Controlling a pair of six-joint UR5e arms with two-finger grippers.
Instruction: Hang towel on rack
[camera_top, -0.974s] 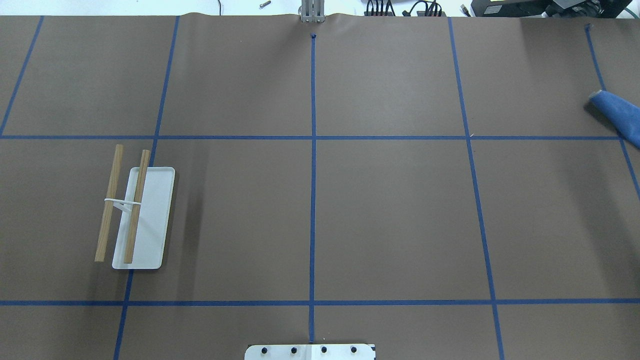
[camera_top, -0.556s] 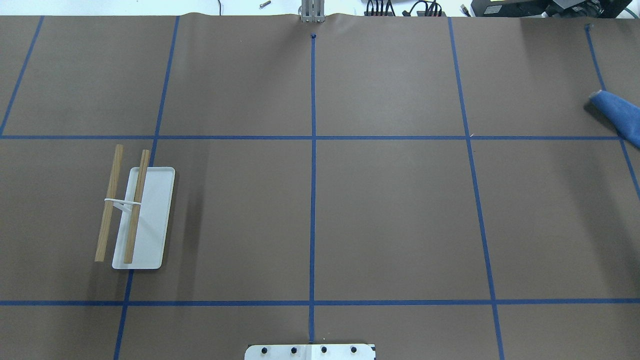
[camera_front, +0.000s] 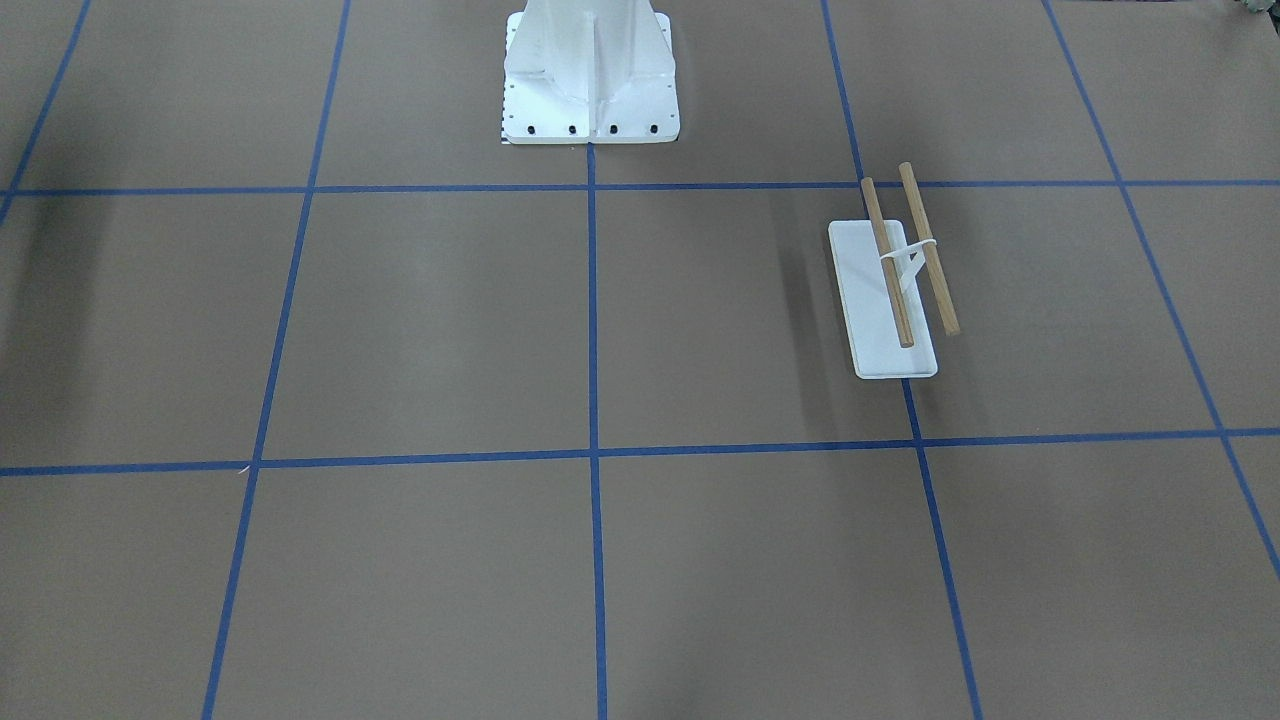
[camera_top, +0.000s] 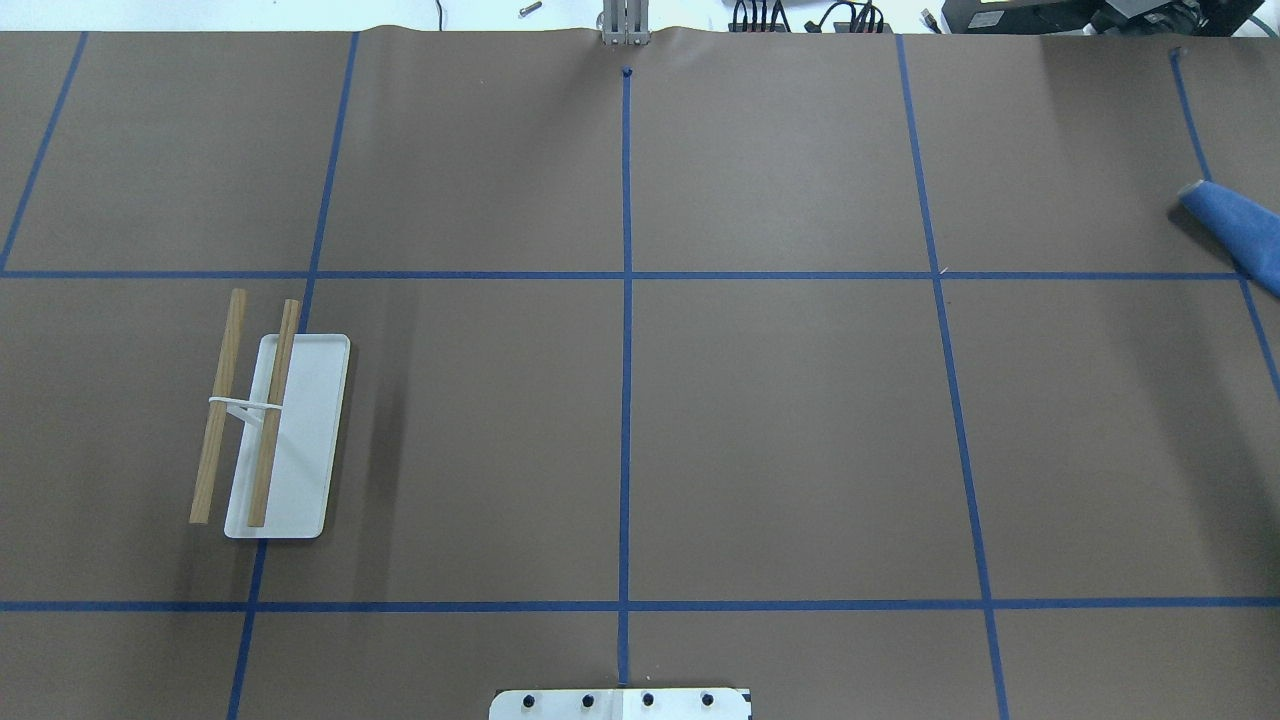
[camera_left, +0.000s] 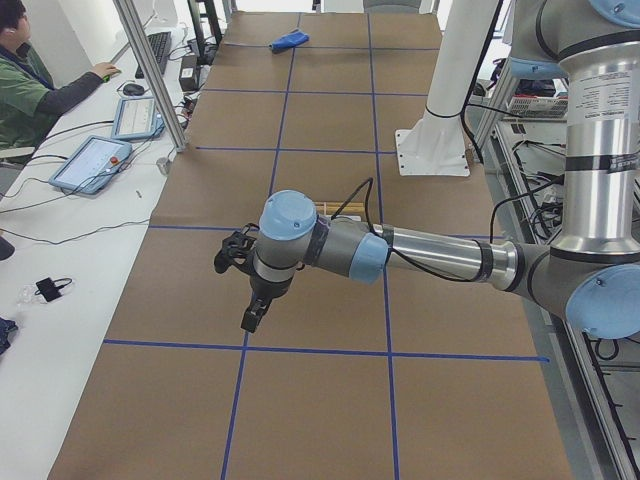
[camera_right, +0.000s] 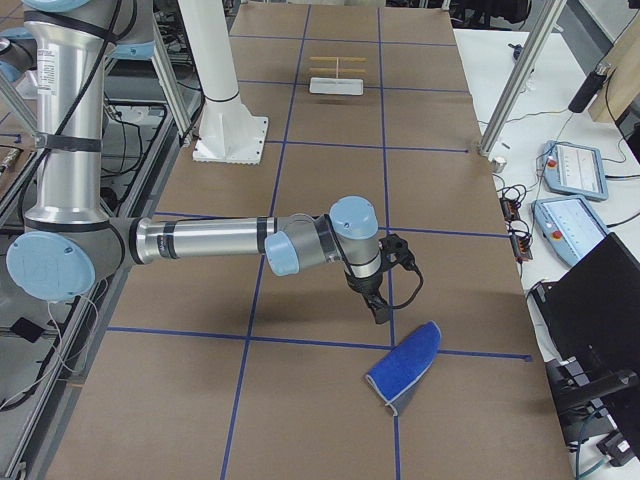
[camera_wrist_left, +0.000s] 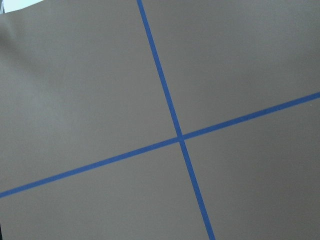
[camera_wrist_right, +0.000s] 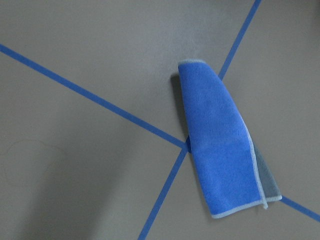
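Observation:
The towel (camera_wrist_right: 220, 150) is folded, bright blue with a grey underside showing at one corner. It lies on the brown table at the far right (camera_top: 1235, 232), also seen in the right view (camera_right: 405, 365). The rack (camera_top: 270, 420) stands on the left side, with a white base and two wooden dowels (camera_front: 900, 280). My right gripper (camera_right: 380, 312) hovers just above and beside the towel; I cannot tell if it is open or shut. My left gripper (camera_left: 248, 318) hangs over bare table near the rack; I cannot tell its state either. Neither wrist view shows fingers.
The big white bolted pedestal (camera_front: 590, 70) stands at the table's robot side. Blue tape lines (camera_top: 626, 275) grid the table. An operator (camera_left: 30, 85) sits by tablets beyond the far edge. A metal post (camera_right: 520, 70) stands at that edge.

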